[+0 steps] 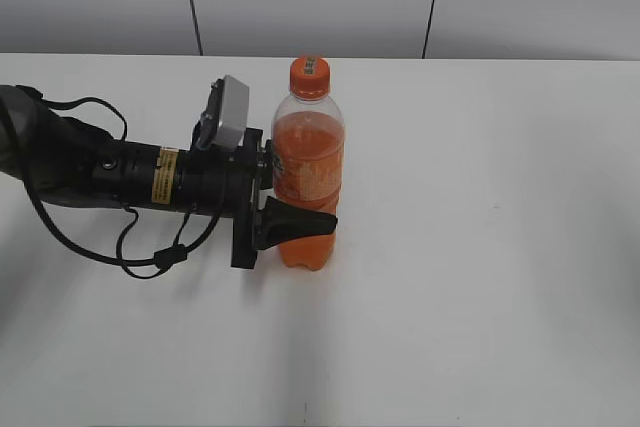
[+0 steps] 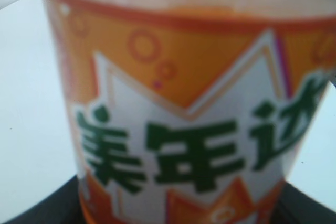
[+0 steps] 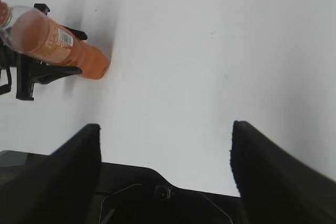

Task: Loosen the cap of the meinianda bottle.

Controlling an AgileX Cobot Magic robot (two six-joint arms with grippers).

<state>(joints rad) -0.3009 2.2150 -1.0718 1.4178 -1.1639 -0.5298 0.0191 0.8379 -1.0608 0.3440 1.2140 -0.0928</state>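
The table point(image 1: 500, 247) carries the upright meinianda bottle point(image 1: 308, 162), clamped at its lower body by the left gripper point(image 1: 300, 222). The right gripper point(image 3: 165, 145) hangs spread, well away — bracing looks done; next, grasp the cap point(image 1: 310, 76) above the left gripper.

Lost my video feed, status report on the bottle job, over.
Left gripper shut on the meinianda bottle, upright on table. Right gripper open, empty, well clear. Cap on, untouched. Nothing blocking.

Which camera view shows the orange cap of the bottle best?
The exterior view: the cap is whole and sharp on top of the bottle. The left wrist view shows only the blurred label. In the right wrist view the cap is cut off.
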